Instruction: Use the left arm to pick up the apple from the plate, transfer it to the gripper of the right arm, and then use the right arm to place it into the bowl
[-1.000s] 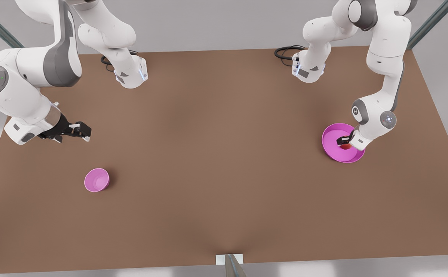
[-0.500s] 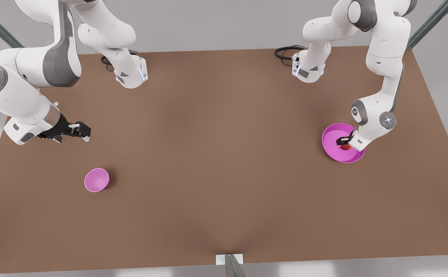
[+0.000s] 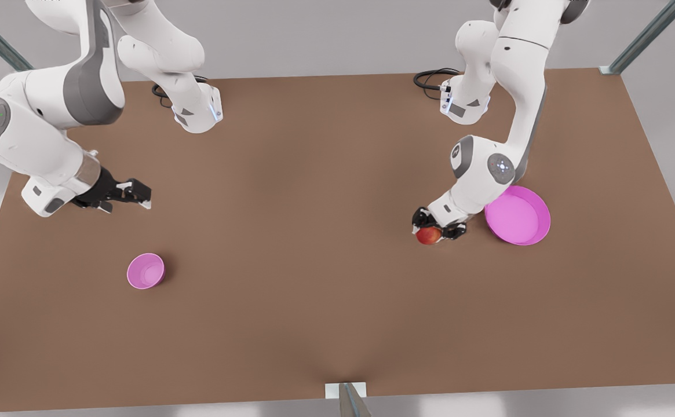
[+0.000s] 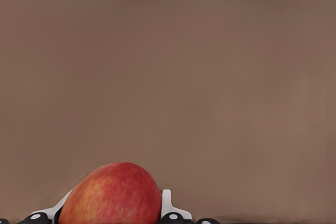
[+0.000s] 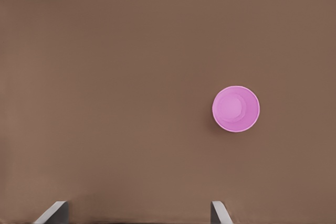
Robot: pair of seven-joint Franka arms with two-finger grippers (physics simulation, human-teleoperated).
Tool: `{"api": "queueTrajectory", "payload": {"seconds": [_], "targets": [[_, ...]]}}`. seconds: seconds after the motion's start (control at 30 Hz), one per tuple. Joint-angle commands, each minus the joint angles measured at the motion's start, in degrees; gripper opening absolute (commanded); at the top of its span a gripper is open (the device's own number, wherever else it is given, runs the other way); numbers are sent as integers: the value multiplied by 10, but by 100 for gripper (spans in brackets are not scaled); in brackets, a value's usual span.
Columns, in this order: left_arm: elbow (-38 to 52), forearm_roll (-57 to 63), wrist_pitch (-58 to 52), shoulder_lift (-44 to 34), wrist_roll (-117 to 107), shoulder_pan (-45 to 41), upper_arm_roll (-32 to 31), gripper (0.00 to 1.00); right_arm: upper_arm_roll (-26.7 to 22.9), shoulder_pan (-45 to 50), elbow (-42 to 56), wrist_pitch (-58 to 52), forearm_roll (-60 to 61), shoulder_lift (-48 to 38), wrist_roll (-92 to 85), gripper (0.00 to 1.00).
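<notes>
The red-and-yellow apple [image 3: 429,235] hangs over bare table just off the pink plate [image 3: 520,217], toward the front view's left. My left gripper [image 3: 437,230] is shut on it. In the left wrist view the apple [image 4: 113,195] sits between the white fingertips [image 4: 168,205]. The plate holds nothing. The small pink bowl [image 3: 145,270] stands on the table at the front view's left. My right gripper [image 3: 140,194] hovers open behind the bowl, with nothing between its fingers. The right wrist view looks down on the bowl [image 5: 235,108], with the fingertips [image 5: 52,211] wide apart.
The brown table [image 3: 314,260] stretches wide between bowl and plate. The two arm bases [image 3: 198,113] [image 3: 464,104] stand at its far edge, with black cables [image 3: 430,78] beside each. A small white bracket [image 3: 346,391] sits at the near edge.
The left arm has lifted the apple out of the plate and carried it toward the front view's left. The right gripper has shifted slightly toward the table's middle.
</notes>
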Motion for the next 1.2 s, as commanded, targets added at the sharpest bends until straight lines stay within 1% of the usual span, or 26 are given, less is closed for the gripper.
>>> {"api": "queueTrajectory", "payload": {"seconds": [0.0, 0.07, 0.1, 0.17, 0.2, 0.23, 0.27, 0.3, 0.33, 0.37, 0.4, 0.47, 0.5, 0.53, 0.67, 0.87, 0.93, 1.17], "targets": [[17, -135, -1, 14, 32, -2, -51, 80, 17, 23, 1, -15, 111, 14, 8, 100], [34, -274, 84, 59, 166, -17, -104, 79, 28, 22, 2, -5, 205, 41, 8, 100], [60, -318, 100, 82, 209, -40, -104, 79, 35, 20, 12, 10, 236, 53, 7, 100], [118, -399, 102, 117, 315, -67, -106, 79, 53, 20, 38, 29, 303, 97, 13, 100], [130, -460, 101, 119, 380, -77, -106, 79, 53, 18, 38, 29, 373, 123, 5, 100], [136, -535, 101, 119, 478, -85, -107, 79, 53, 19, 38, 29, 406, 133, 5, 100], [136, -588, 99, 117, 559, -83, -112, 79, 59, 19, 38, 37, 412, 140, 4, 100], [139, -647, 94, 112, 651, -80, -122, 79, 63, 18, 38, 49, 448, 147, 2, 100], [140, -665, 83, 107, 689, -71, -125, 79, 63, 19, 34, 61, 470, 162, -4, 100], [141, -709, 36, 111, 756, -50, -126, 79, 63, 21, 32, 64, 474, 162, -11, 100], [158, -711, 10, 125, 776, -42, -126, 79, 63, 18, 26, 65, 482, 162, -17, 100], [295, -707, -13, 223, 791, -39, -125, 79, 63, -3, -34, 66, 581, 177, -166, 100], [325, -707, -12, 250, 807, -40, -126, 79, 63, -3, -34, 66, 606, 192, -183, 100], [333, -708, -20, 257, 841, -40, -135, 79, 63, -3, -34, 66, 621, 203, -221, 100], [327, -709, -54, 258, 947, -36, -140, 79, 63, 0, -34, 65, 661, 246, -318, 100], [329, -724, -67, 285, 1099, -32, -159, 79, 69, 4, -26, 74, 689, 278, -346, 100], [332, -724, -76, 285, 1102, -27, -160, 78, 69, 30, -20, 104, 689, 293, -339, 100], [334, -723, -87, 285, 1103, -25, -159, 77, 69, 32, -21, 104, 698, 318, -378, 100]]}}
